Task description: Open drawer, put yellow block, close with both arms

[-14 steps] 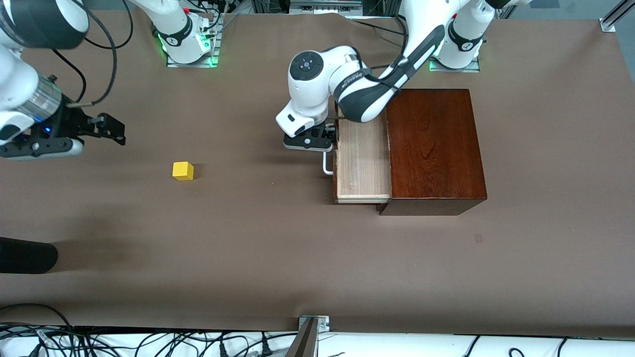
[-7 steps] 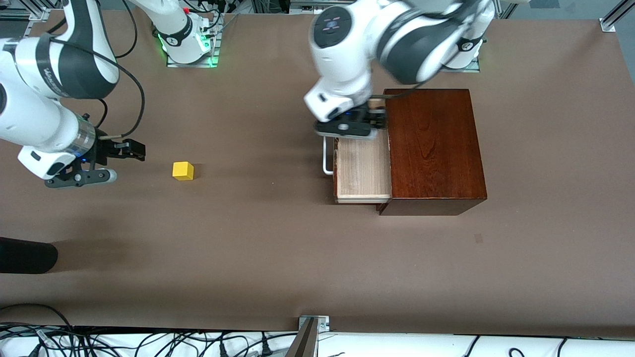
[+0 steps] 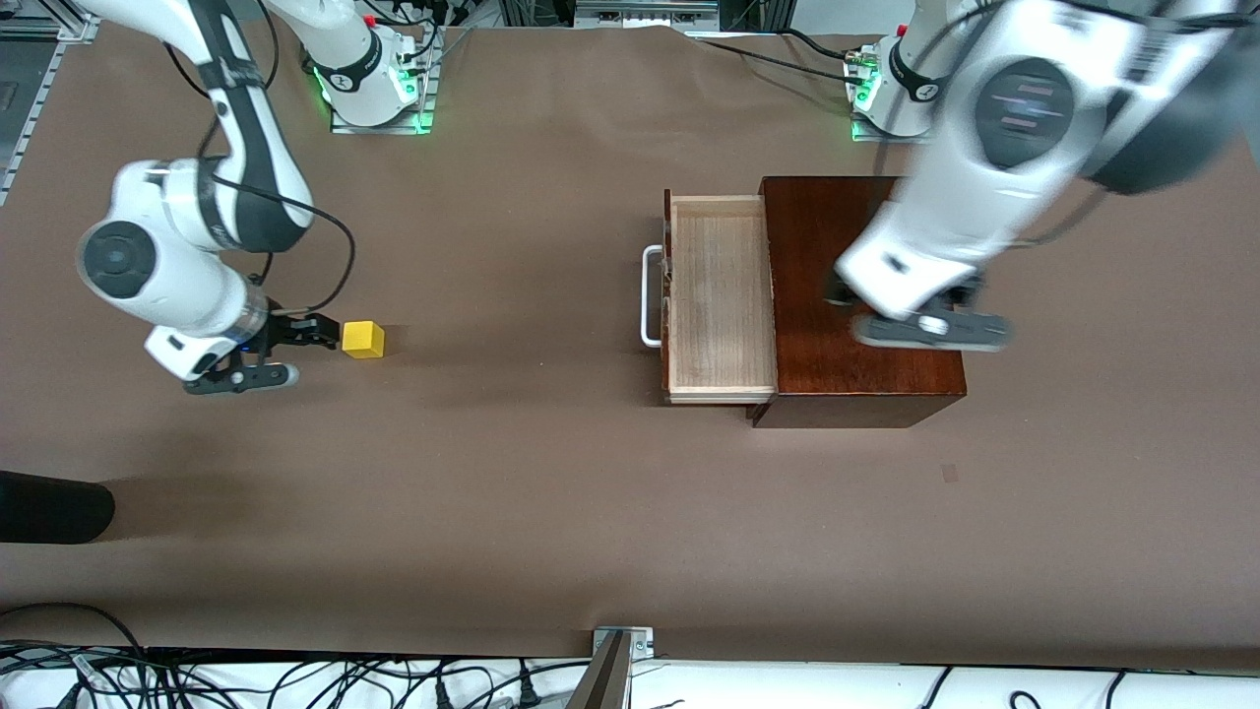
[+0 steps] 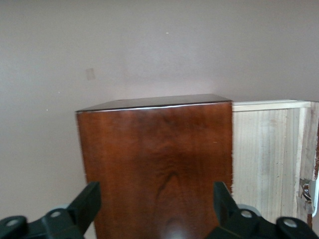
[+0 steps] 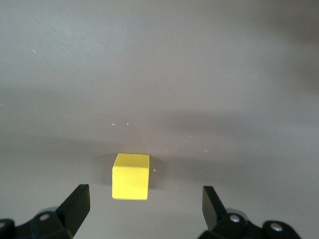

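Note:
The drawer (image 3: 719, 295) stands pulled out of the dark reddish-brown box (image 3: 837, 226), its pale wood inside bare and its white bar handle (image 3: 650, 295) free. My left gripper (image 3: 930, 330) hangs open over the box top (image 4: 154, 149), with nothing between its fingers (image 4: 89, 199); the drawer (image 4: 264, 149) shows beside it. The yellow block (image 3: 362, 339) lies on the table toward the right arm's end. My right gripper (image 3: 300, 353) is still well above the table and open. In the right wrist view the yellow block (image 5: 130, 176) sits just ahead of the right gripper (image 5: 146, 204), apart from both fingers.
A black rounded object (image 3: 49, 507) lies at the table's edge toward the right arm's end, nearer the front camera. A metal bracket (image 3: 620, 640) and cables run along the nearest edge. Brown table (image 3: 512, 473) spreads between block and drawer.
My left gripper has left the drawer handle, risen and swung over the box top. My right gripper has come down and closed in on the yellow block. Drawer and block have not moved.

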You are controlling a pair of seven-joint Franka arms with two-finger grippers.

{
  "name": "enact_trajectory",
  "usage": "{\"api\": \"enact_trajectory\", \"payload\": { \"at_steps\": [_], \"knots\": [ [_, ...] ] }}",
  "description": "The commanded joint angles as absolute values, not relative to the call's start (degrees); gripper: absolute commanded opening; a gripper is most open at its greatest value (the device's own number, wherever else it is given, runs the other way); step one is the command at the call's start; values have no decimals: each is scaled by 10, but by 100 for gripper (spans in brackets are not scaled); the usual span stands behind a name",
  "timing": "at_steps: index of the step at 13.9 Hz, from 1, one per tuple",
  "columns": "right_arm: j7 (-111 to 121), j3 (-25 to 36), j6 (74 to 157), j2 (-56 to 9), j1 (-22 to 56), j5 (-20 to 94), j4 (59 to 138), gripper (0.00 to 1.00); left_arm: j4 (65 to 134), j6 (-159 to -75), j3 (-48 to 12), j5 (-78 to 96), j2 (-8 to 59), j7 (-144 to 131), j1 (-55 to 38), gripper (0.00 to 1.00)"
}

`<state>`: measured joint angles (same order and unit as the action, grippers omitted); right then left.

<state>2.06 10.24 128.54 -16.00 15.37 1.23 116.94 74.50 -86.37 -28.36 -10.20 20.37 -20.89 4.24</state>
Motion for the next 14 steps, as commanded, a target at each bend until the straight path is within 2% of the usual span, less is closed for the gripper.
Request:
{"api": "enact_trajectory", "payload": {
  "at_steps": [1,4,5,8,9,10,12,13,14],
  "knots": [
    [-17,82,1389,-141,157,23,1271,100,757,-855,-289,-64,168,-118,122,100],
    [-24,77,1459,-161,157,23,1319,100,771,-856,-274,-54,151,8,165,100],
    [-24,77,1481,-168,157,23,1330,100,823,-865,-260,-48,116,15,163,100],
    [-23,77,1523,-197,156,23,1337,100,944,-957,-110,-16,21,2,53,100],
    [-24,77,1526,-202,156,23,1337,89,960,-969,-70,-16,8,-7,19,100],
    [-23,77,1526,-204,156,23,1336,66,968,-978,-29,-14,0,-4,-12,100],
    [-17,77,1521,-201,156,22,1325,13,986,-1001,-18,-14,-19,-9,-19,100],
    [-14,77,1513,-199,156,22,1316,0,990,-995,-19,-14,-25,-11,-18,100],
    [-12,77,1493,-196,156,22,1299,0,984,-983,-20,-15,-21,-9,-18,100]
  ]
}}
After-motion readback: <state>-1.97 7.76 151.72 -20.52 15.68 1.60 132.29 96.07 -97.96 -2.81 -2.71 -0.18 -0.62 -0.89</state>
